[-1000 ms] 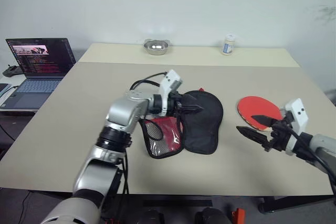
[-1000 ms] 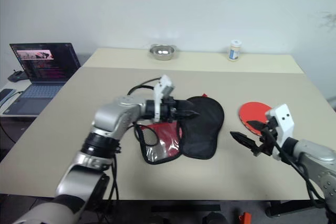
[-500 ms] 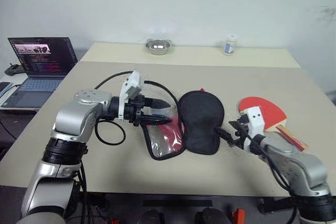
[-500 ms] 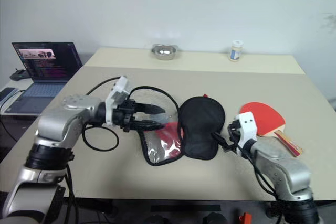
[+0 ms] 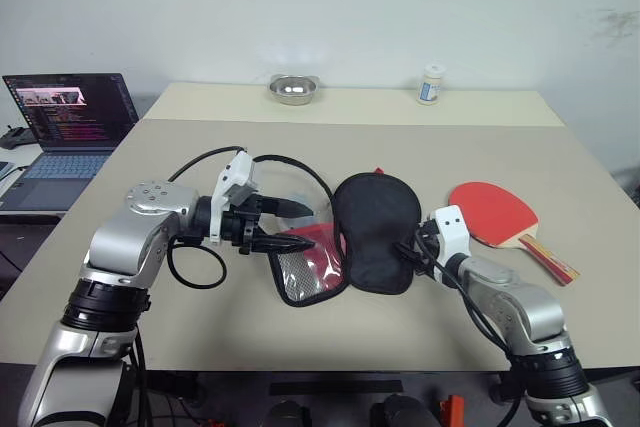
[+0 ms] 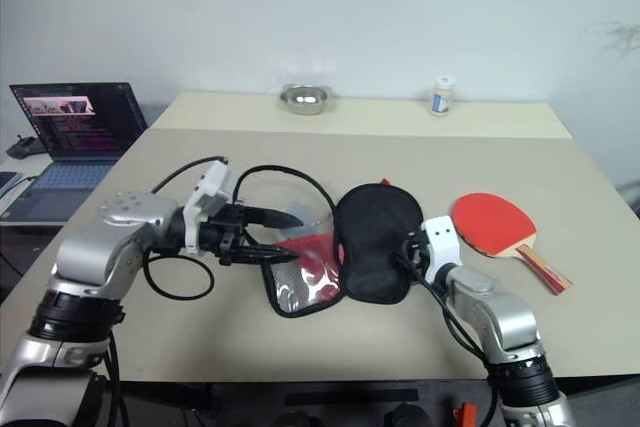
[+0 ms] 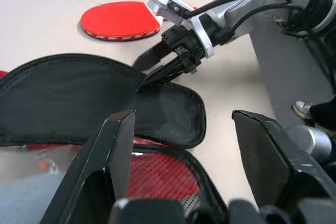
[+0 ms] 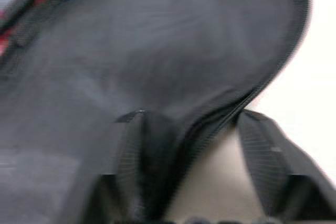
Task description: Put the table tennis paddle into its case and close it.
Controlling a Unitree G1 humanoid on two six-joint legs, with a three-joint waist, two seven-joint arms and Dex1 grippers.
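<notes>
Paddle (image 5: 493, 213) lying flat on table (image 5: 150, 177), red face up, handle toward robot's right, well apart from both grippers, just right of case (image 5: 375, 230). Case spread open mid-table: black half on the right, red half with mesh pocket (image 5: 305, 265) on the left.

Left gripper (image 5: 287, 225) hovering level over red half, fingers spread, holding nothing; left wrist view looks between those fingers (image 7: 118, 145) across black fabric to paddle beyond. Same view gives right gripper (image 7: 152, 69) at black half's right edge, tips on the rim. Right wrist view, blurred, has one finger (image 8: 134, 150) on fabric and the other (image 8: 262, 153) on bare table, edge between them, jaws not closed.

Head views add laptop (image 5: 65, 122), steel bowl (image 5: 293, 89) and small white bottle (image 5: 431, 85) at far edge. Bottle label and laptop screen too small to read; no logo legible on case.
</notes>
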